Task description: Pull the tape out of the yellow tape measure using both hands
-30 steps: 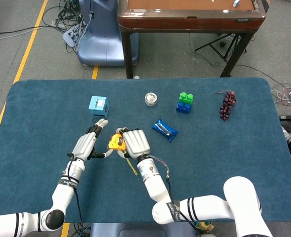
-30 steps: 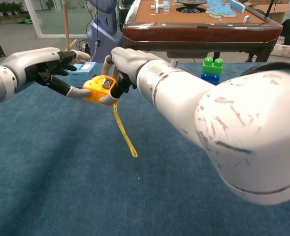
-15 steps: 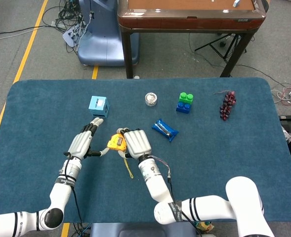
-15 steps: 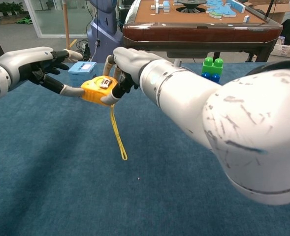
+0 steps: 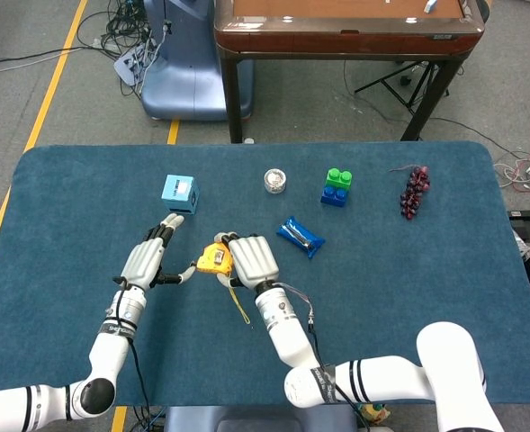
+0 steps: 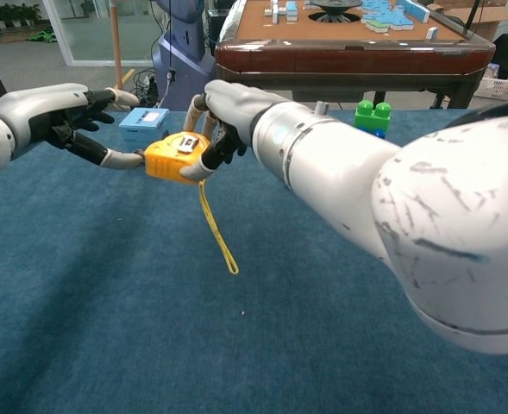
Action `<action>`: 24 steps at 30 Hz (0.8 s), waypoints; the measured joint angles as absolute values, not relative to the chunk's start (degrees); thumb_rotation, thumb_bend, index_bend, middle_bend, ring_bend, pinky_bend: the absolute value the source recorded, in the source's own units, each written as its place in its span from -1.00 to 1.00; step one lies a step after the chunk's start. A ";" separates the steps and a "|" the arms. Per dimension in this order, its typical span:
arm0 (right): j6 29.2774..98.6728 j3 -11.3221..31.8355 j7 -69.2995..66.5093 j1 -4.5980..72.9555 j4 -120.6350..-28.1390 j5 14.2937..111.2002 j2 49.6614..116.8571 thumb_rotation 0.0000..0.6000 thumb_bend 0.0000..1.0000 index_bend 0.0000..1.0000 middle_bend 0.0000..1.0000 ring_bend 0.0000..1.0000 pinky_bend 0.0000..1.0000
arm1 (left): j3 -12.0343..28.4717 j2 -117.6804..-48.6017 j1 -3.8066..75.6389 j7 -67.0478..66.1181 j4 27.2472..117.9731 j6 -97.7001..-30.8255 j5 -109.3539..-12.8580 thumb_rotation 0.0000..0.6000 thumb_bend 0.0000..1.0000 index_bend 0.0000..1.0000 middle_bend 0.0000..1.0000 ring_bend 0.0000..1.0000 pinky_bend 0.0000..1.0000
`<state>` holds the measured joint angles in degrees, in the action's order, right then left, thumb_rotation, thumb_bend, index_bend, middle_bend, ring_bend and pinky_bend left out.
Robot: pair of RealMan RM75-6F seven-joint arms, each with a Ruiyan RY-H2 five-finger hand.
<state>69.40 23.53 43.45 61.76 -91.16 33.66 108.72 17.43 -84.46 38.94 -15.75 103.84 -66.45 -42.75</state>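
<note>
The yellow tape measure is held well above the blue tabletop in the middle. My right hand grips its case from the right and top, fingers curled around it. My left hand is to its left with the fingers spread, and the thumb tip is at the tape's end, just off the case's left end. A thin yellow wrist strap dangles from the case toward me. A short dark bit of drawn-out tape shows between the left thumb and the case.
A light blue cube sits just behind my left hand. Farther back lie a small silver roll, a green and blue block stack, a blue packet and a grape bunch. A brown table stands beyond.
My left hand has drawn back to the left, its thumb drawing the tape's end out of the case. The tape measure has shifted slightly and the strap has swung.
</note>
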 measured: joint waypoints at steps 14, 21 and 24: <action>68.22 22.81 42.17 60.65 -93.23 33.69 106.63 1.00 0.29 0.19 0.16 -0.01 -0.28 | 18.38 -84.63 39.24 -16.15 102.82 -67.45 -41.53 1.00 -0.52 -1.00 -1.00 -1.00 -1.00; 68.24 22.64 41.80 60.49 -93.90 33.94 106.09 1.00 0.29 0.20 0.17 0.01 -0.28 | 18.78 -84.32 39.25 -16.55 102.29 -67.71 -40.34 1.00 -0.52 -1.00 -1.00 -1.00 -1.00; 68.36 22.59 41.68 60.43 -94.21 34.02 105.86 1.00 0.29 0.20 0.18 0.01 -0.28 | 19.03 -84.04 39.19 -16.55 102.05 -67.79 -39.83 1.00 -0.52 -0.97 -1.00 -1.00 -1.00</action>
